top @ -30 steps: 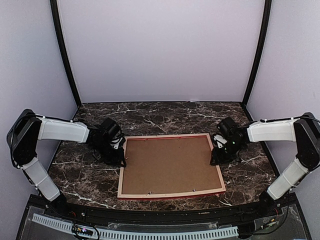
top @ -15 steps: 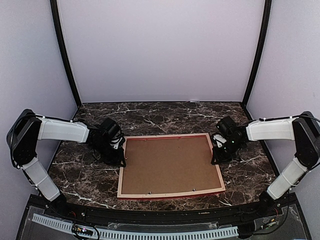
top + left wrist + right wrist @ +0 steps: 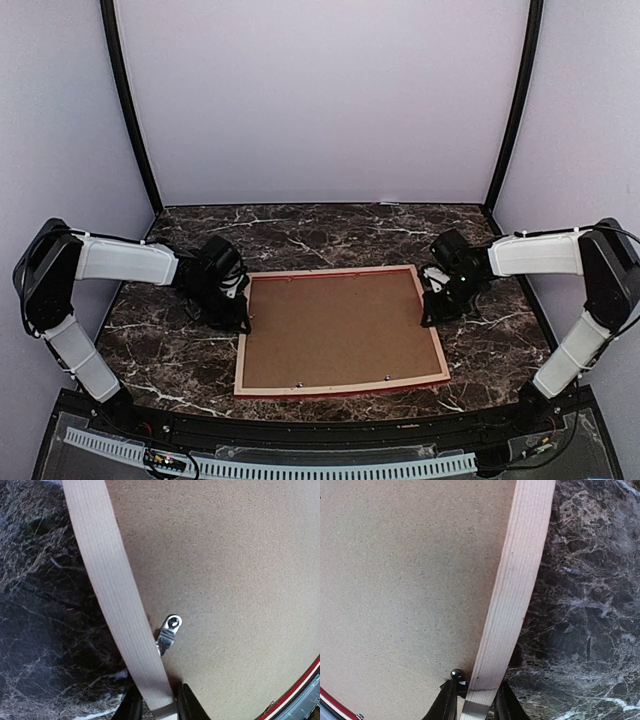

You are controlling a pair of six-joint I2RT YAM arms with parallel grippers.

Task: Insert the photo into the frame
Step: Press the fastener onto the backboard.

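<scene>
frame back-up, front hidden | left hand pinches its rail | right hand likewise

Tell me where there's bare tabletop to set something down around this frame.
Widest bare marble table: the strip between the far rail of the frame and the back wall. Smaller patches sit at both near corners, outside the side rails. Crowded: the left gripper and right gripper straddle those side rails, and the near strip is thin.
</scene>
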